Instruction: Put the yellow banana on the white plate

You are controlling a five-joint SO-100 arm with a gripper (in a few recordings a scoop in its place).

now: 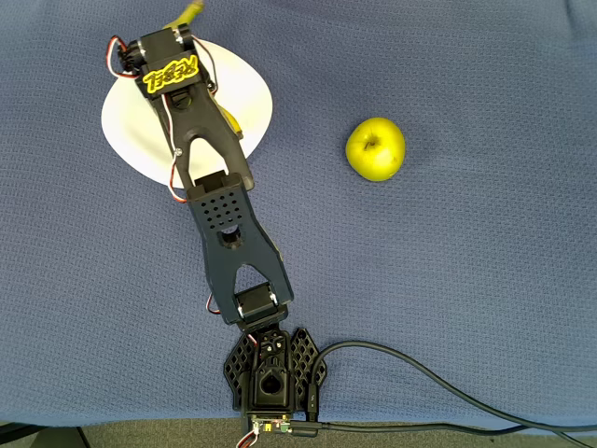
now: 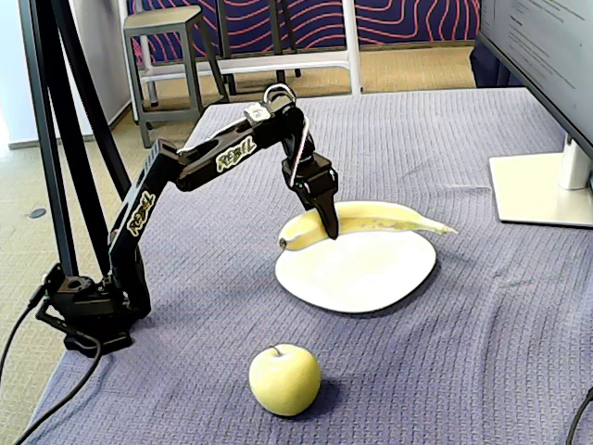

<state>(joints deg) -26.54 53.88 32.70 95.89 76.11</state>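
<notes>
Nearest the fixed camera sat a yellow-green apple (image 2: 284, 378) on the blue cloth (image 2: 482, 315), well apart from the rest. From there to the jaws: the gripper (image 2: 327, 221) pointed downward, its black fingers closed across the yellow banana (image 2: 371, 220) near its blunt end, one finger crossing the fruit's front side. The banana lay roughly level along the far edge of the white plate (image 2: 357, 271), its thin stem reaching out past the plate's right rim in the fixed view; whether it rested on the plate or hung just above it could not be told.

In the overhead view the wrist covered the gripper's fingers, and only a sliver of banana (image 1: 193, 10) poked out beyond the plate (image 1: 131, 126) at the top edge of the picture, with a second small yellow strip showing beside the arm over the plate. The black arm (image 1: 219, 201) stretched from its base (image 1: 272, 373) at the bottom of that view up across the plate. The apple (image 1: 375, 148) lay to the plate's right on the cloth. A monitor stand (image 2: 542, 185) stood at the right edge of the fixed view.
</notes>
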